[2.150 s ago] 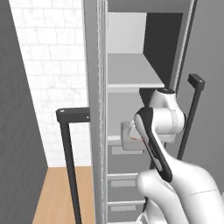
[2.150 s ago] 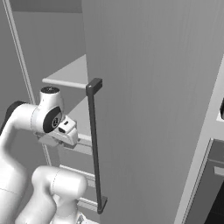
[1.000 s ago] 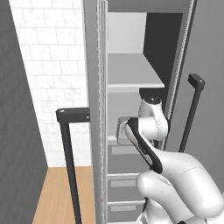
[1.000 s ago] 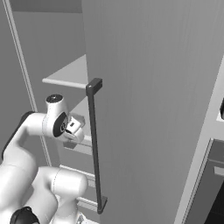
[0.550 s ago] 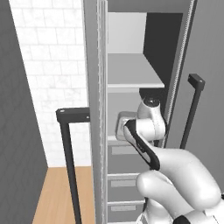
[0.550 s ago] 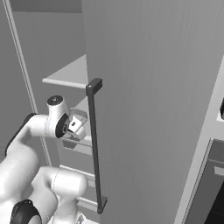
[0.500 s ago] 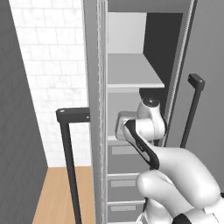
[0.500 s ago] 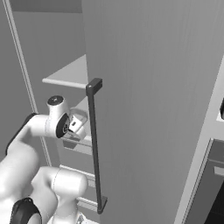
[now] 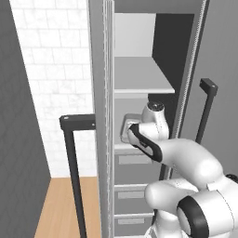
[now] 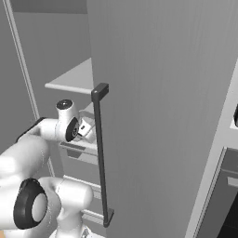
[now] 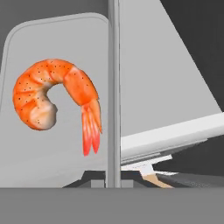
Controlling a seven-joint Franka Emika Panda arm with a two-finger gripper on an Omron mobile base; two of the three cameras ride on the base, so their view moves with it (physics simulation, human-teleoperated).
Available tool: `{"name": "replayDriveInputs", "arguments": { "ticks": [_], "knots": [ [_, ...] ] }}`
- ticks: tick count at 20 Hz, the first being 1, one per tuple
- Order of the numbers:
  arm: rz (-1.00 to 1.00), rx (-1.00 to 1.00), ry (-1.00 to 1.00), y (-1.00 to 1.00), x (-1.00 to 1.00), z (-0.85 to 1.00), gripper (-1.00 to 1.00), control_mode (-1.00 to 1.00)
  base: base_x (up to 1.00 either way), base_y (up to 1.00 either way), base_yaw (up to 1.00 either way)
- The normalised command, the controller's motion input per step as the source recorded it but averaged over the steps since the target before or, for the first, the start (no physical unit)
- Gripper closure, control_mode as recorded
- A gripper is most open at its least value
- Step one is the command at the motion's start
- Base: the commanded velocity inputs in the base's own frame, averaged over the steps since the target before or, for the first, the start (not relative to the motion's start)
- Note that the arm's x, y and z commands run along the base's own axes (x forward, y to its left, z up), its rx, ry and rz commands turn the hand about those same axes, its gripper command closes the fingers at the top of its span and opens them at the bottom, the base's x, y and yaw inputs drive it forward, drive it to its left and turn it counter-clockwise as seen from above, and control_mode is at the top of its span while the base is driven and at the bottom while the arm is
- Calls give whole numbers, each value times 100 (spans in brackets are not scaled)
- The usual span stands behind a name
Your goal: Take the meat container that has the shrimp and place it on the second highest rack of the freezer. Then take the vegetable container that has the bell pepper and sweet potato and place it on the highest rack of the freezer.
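Step 1 in hand: gripper (image 11: 114, 175) clamped on the rim of the meat container (image 11: 65, 57), shrimp (image 11: 52, 103) just ahead of the fingertips, inside the freezer (image 9: 139, 69). Next move probably: lower onto the rack, release.

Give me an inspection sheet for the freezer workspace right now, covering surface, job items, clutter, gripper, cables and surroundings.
Surface: highest rack bare and light grey; grey drawers below.
Job's things: shrimp, curled and orange, lies in its light-grey container, which the arm holds at the second rack.
Clutter: nothing seen.
Gripper: gripper shut on the container's rim.
Cables: nothing seen.
Surroundings: freezer door open, dark bar handle; white tiled wall, wooden floor.
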Motion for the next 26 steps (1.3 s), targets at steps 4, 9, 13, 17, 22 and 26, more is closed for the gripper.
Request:
{"name": "replayDriveInputs", "arguments": {
  "ticks": [4,9,13,17,22,26],
  "knots": [
    [-1,0,0,0,44,-1,100,-100,0,0,0],
    [0,0,0,0,21,-21,100,-100,0,0,0],
    [0,0,0,0,20,-44,100,-100,0,0,0],
    [-1,-3,0,0,10,-56,100,-100,0,0,0],
    [-1,-5,0,0,3,-22,100,-100,0,0,0],
    [0,-1,-1,0,19,4,100,-100,0,0,0]
  ]
}}
